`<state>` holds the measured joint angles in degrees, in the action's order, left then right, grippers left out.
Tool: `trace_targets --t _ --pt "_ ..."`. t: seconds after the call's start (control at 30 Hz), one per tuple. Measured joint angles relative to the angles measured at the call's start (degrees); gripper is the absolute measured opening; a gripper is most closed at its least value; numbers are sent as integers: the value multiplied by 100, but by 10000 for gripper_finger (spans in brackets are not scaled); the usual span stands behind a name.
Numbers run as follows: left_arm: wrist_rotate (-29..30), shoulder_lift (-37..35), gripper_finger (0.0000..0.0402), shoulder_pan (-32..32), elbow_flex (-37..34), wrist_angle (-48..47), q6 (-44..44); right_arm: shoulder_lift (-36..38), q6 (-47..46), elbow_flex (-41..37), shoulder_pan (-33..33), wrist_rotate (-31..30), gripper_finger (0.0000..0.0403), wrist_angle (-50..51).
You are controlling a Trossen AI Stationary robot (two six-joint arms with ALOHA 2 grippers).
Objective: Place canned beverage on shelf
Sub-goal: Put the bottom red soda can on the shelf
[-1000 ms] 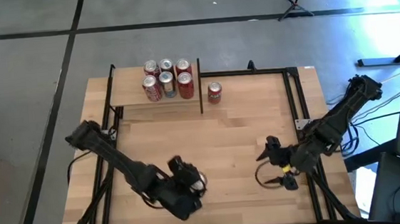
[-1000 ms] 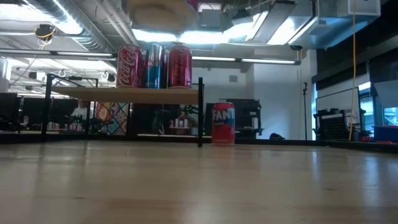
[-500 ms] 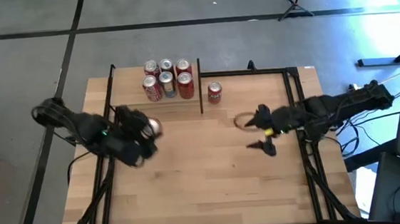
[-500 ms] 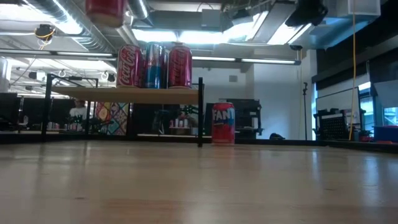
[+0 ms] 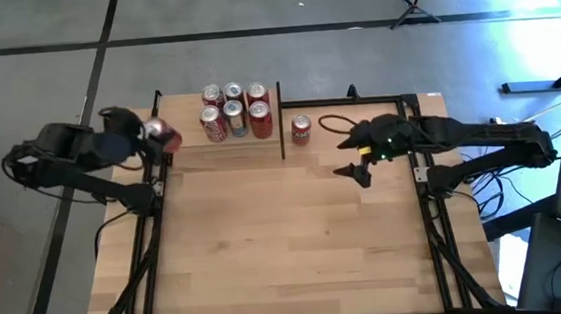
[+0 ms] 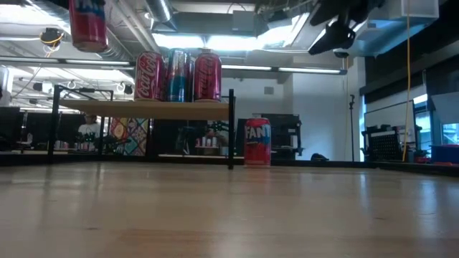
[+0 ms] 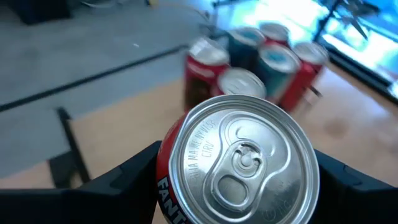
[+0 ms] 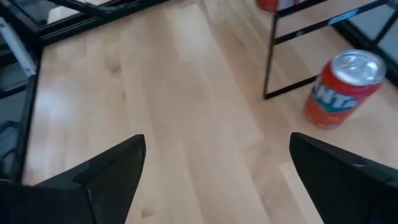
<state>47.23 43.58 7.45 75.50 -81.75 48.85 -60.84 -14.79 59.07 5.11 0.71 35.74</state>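
Observation:
My left gripper (image 5: 154,136) is shut on a red Fanta can (image 7: 239,163) at the table's far left. In the low view this can (image 6: 88,21) is in the air, higher than the shelf and off its left end. The shelf (image 5: 187,147), a light-wood board on black posts, carries several red and blue cans (image 5: 234,110). A second red Fanta can (image 5: 300,128) stands on its base on the table, just right of the shelf. My right gripper (image 5: 348,154) is open and empty, raised to the right of that can, which shows in its wrist view (image 8: 342,87). My left gripper pinches the can's side wall (image 7: 163,186) between its two fingers (image 7: 121,183), one on each opposite side, just below the top rim. The fingers come from the table's left, slanting down. The can is lifted clear and roughly upright, top up.
Black frame rails (image 5: 414,136) run along the table's left and right sides. The shelf's right front post (image 5: 284,157) stands between the board and the lone Fanta can. Bare wood tabletop (image 5: 287,237) fills the middle and near part.
My left gripper has carried the can from near the table's near edge up and toward the far left, to beside the shelf's left end. My right gripper has gone from the near right toward the far edge, closer to the standing Fanta can.

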Motion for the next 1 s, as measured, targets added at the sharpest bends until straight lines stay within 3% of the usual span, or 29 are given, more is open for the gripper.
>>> trace_targets --t 0.1,0.3,0.43,0.53,0.67,0.8,1.0 --pt "79 -31 270 -405 -1 227 -340 -53 247 2 244 86 386 -37" --pt "113 381 270 -1214 -4 604 -1160 -221 754 2 954 968 385 -264" --pt "-200 688 270 -1985 -9 903 -1769 -354 1099 2 1400 1431 385 -332" --pt "-871 786 270 -2700 -112 1353 -2386 -431 1306 2 1674 1761 385 -314" --pt "-2242 790 270 -3895 -459 2242 -3226 -470 1593 2 1951 2119 386 -305" --pt "-3368 796 270 -5012 -681 2503 -4080 -470 1811 2 2165 2397 385 -241" --pt "-4798 1179 270 -5986 -699 2673 -4787 -470 2020 2 2399 2716 386 -187"
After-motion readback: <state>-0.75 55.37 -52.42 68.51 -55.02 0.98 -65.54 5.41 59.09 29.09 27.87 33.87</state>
